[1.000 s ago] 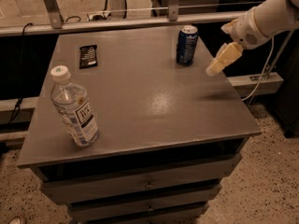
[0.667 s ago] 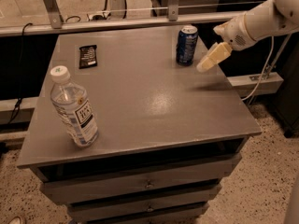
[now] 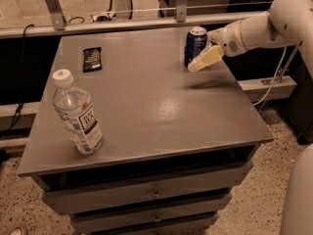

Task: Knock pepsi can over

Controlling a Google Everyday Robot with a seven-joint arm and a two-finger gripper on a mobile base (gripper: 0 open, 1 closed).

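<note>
The pepsi can (image 3: pixel 195 45), dark blue with a silver top, stands upright near the far right of the grey table top (image 3: pixel 146 97). My gripper (image 3: pixel 196 65) reaches in from the right on a white arm. Its cream fingers (image 3: pixel 205 58) point down and left, and their tip lies right at the lower right side of the can, touching or nearly touching it.
A clear plastic water bottle (image 3: pixel 77 113) with a white cap stands near the front left. A small dark packet (image 3: pixel 92 58) lies at the far left. A metal rail (image 3: pixel 122 23) runs behind the table. Drawers sit below the top.
My gripper has moved left toward the can, from a short way off its right side to right against it. The can still stands upright.
</note>
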